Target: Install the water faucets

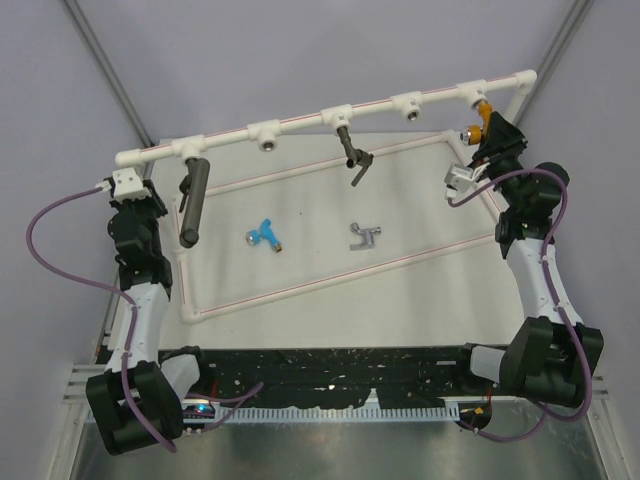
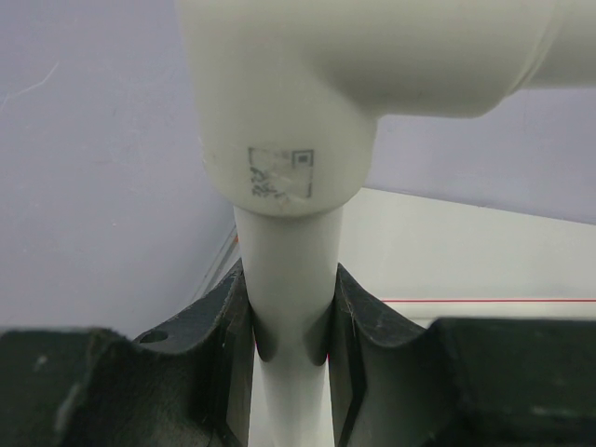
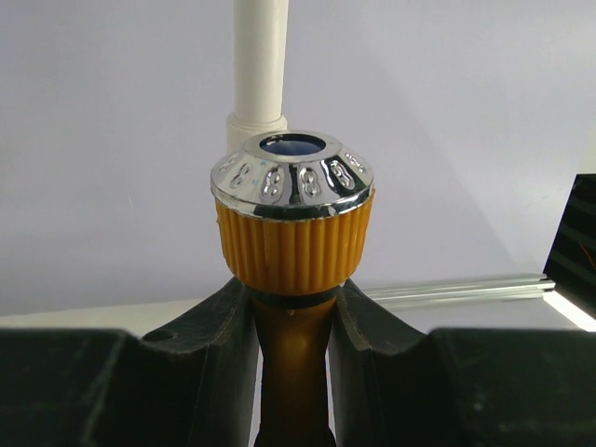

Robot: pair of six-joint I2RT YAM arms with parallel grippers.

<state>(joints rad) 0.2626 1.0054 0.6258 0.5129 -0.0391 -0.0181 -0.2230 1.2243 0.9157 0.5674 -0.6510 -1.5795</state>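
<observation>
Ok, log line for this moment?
left gripper: shut on white plastic pipe | right gripper: shut on orange-gold tap-shaped faucet | bright blue faucet: loose on table | silver-grey faucet: loose on table

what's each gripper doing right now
left gripper: closed on the white pipe
right gripper: closed on the orange faucet

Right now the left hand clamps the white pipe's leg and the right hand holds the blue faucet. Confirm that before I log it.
Wrong on one point: the right hand is shut on the orange faucet, as the right wrist view shows. The blue faucet lies on the table. The left hand does clamp the white pipe's leg.
</observation>
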